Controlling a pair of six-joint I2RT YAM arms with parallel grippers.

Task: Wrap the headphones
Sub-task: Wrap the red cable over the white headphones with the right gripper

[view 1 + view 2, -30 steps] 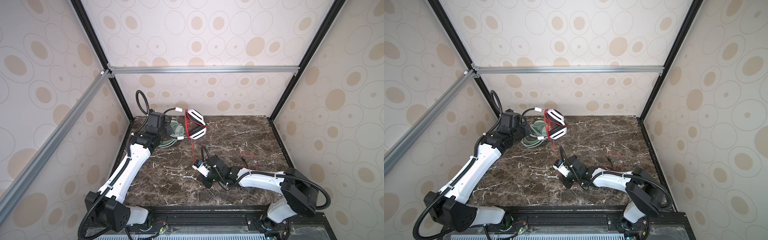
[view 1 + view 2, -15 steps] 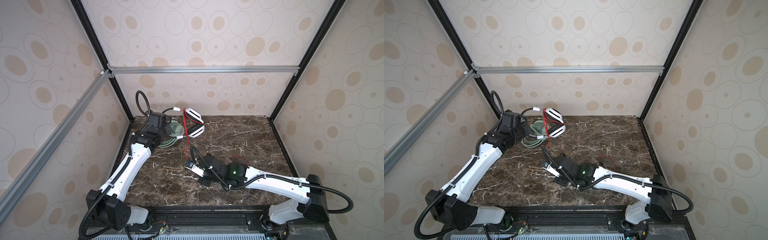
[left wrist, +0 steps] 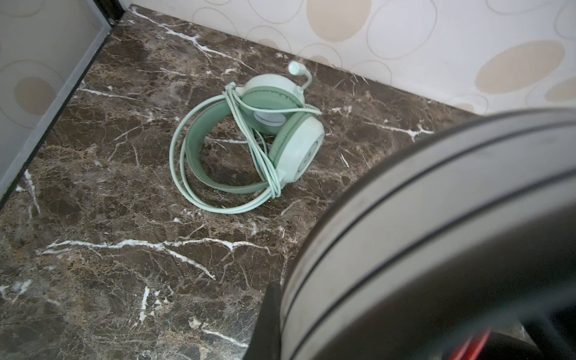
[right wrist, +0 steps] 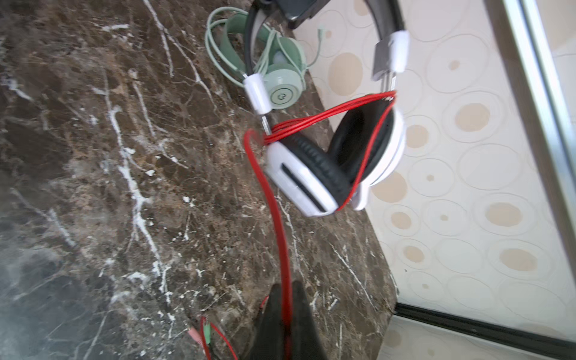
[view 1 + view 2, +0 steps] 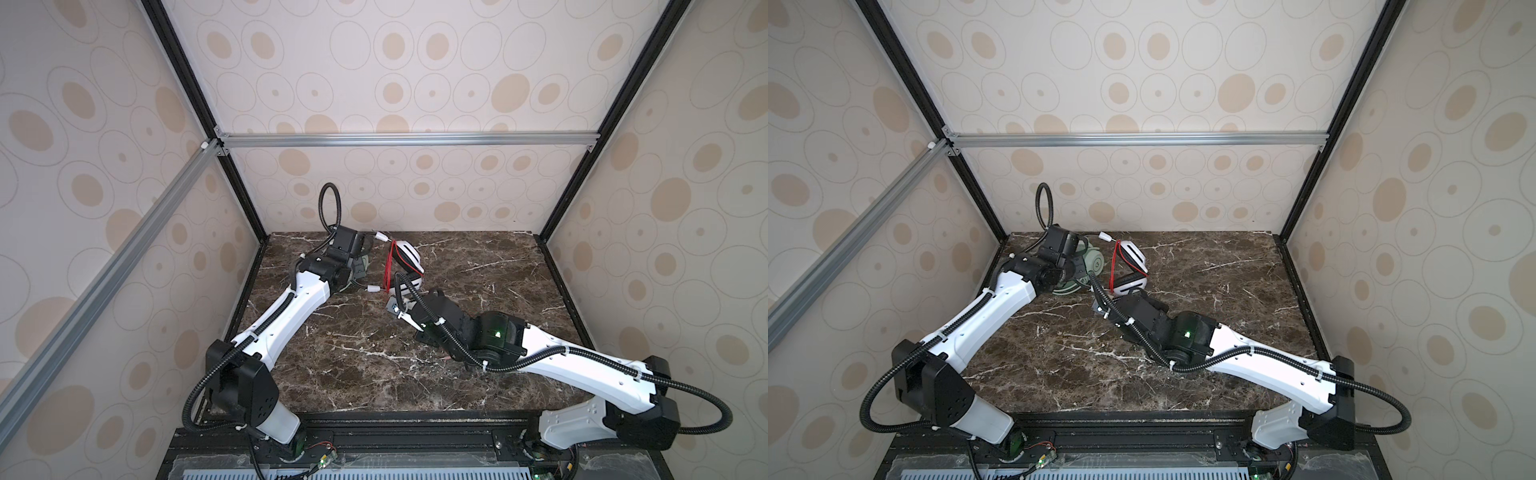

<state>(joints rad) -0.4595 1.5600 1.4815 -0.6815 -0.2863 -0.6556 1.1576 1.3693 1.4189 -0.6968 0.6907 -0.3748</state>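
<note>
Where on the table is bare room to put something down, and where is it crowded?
Bare: the back-right table, between right arm and walls; also the front middle, between right arm and left arm. Crowded: back-left corner, with mint-green headset, white-and-black headset and red cable.

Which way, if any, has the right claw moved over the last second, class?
Yes. The right claw, shut on the red cable, has moved mostly up, closer to the white-and-black headset.
</note>
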